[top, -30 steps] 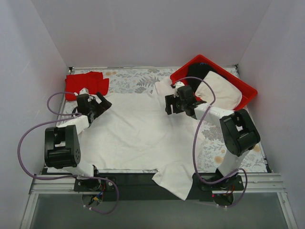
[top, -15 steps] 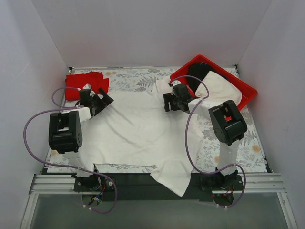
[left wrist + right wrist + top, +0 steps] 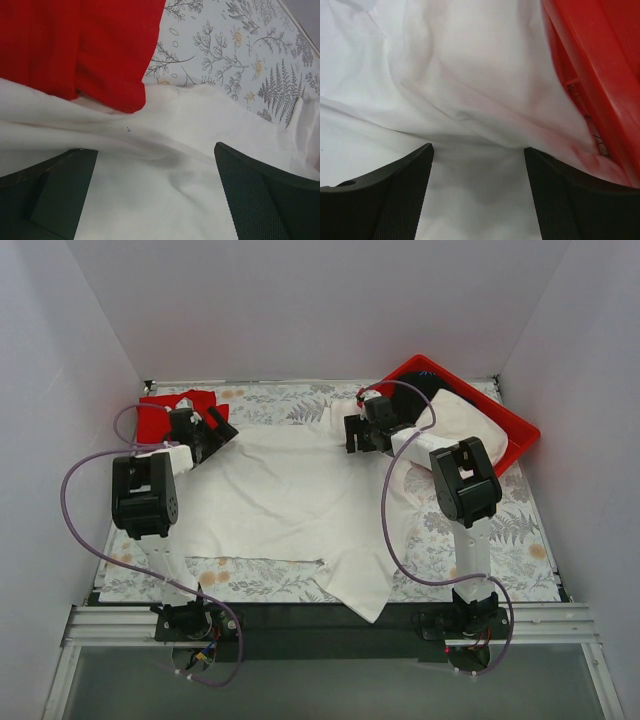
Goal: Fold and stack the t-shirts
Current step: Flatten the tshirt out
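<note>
The white t-shirt [image 3: 290,490] lies spread flat across the middle of the table, with one sleeve hanging over the near edge. The red t-shirt [image 3: 160,418] lies folded at the back left. My left gripper [image 3: 216,430] is open at the white shirt's back left corner, next to the red shirt. In the left wrist view [image 3: 155,200] the white cloth [image 3: 165,150] fills the gap between the jaws, with the red shirt [image 3: 75,45] just beyond. My right gripper [image 3: 352,435] is open at the shirt's back right corner. Its wrist view [image 3: 480,200] shows white cloth [image 3: 470,75] under the spread jaws.
A rigid red tray [image 3: 515,420] stands at the back right, holding an off-white garment [image 3: 465,425] and a black one [image 3: 415,388]. Its rim [image 3: 600,75] is close to the right of my right gripper. The table has a floral cover [image 3: 280,400]. Walls enclose three sides.
Both arms have reached toward the back of the table. The white shirt has slid back with them, away from the near edge, baring the floral cover at the front.
</note>
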